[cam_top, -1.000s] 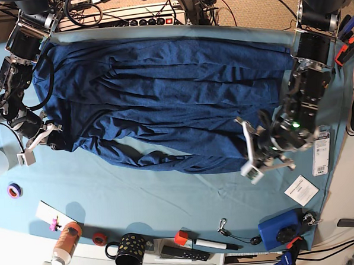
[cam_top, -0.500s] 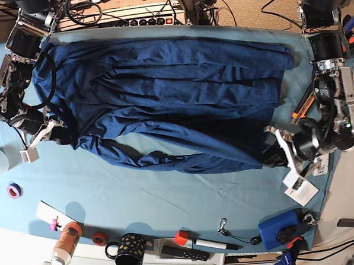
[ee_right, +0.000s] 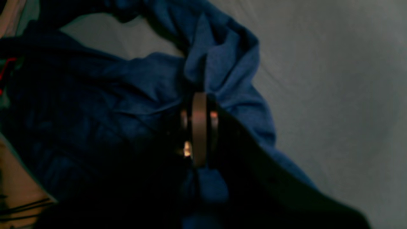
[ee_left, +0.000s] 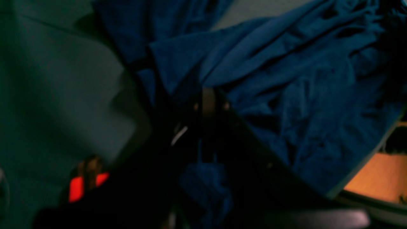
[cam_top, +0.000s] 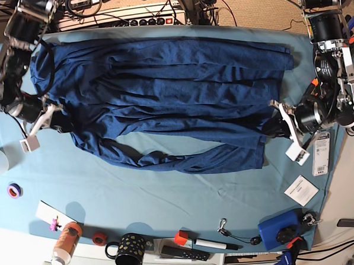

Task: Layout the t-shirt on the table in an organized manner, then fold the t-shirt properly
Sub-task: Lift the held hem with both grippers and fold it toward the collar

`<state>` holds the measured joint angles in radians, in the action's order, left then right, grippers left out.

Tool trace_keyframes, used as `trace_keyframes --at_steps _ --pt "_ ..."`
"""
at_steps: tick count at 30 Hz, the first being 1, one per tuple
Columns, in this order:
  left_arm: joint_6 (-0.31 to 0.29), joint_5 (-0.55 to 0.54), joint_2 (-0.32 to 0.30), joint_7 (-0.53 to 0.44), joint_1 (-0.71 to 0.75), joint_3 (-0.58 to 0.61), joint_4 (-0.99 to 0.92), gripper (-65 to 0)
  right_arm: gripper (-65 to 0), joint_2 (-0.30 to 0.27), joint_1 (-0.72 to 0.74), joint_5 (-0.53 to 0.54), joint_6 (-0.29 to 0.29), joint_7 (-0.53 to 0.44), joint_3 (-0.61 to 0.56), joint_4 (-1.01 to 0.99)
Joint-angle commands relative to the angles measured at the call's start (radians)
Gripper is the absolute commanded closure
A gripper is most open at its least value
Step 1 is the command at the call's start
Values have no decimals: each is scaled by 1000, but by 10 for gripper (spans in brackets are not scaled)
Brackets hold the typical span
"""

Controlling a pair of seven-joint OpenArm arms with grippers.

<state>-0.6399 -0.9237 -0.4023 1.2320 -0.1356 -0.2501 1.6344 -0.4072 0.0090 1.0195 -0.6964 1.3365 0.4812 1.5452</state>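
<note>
The dark navy t-shirt lies spread lengthwise over the teal-covered table, creased, with its near edge rumpled. My left gripper is at the shirt's right end, shut on the fabric. In the left wrist view the shut fingers pinch a fold of the t-shirt. My right gripper is at the shirt's left end, also shut on cloth. In the right wrist view its gripper clamps a bunched flap of the t-shirt above the table.
Along the near edge stand an orange bottle, a black dotted mug, a red tape roll, a marker and a blue box. A white card lies at right and a purple ring at left. A power strip sits behind the table.
My left gripper has moved right and away from the near edge, dragging the shirt's lower right part with it and stretching it. My right gripper has shifted slightly back, still holding its end.
</note>
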Motion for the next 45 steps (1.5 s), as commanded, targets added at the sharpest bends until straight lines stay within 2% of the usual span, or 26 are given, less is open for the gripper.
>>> trace_keyframes --at_steps 1,5,7,16,25,30,36,45 --pt "-14 -40 -13 -18 -12 -8 19 0 0 -22 0 20 -2 -20 13 43" --pt "-18 -77 -13 -20 -8 -8 19 0 0 -22 -52 20 -2 -21 24 128" --pt "-58 -92 -13 -20 -8 -8 19 0 0 -22 -74 20 -2 -21 25 157" --pt "-58 -155 -13 -16 14 -20 24 0 0 -22 -177 42 -2 -23 42 276" --pt "-58 -204 -13 -16 108 -196 68 0 0 -22 -231 43 -2 -8 256 301" --pt "-58 -206 -12 11 126 -213 68 0 0 -16 -231 47 -2 50 323 301" --pt "-58 -206 -11 35 128 -213 68 0 0 13 -273 150 -2 60 332 301" --pt "-58 -202 -11 55 187 -213 68 0 0 31 -347 150 -2 60 332 301"
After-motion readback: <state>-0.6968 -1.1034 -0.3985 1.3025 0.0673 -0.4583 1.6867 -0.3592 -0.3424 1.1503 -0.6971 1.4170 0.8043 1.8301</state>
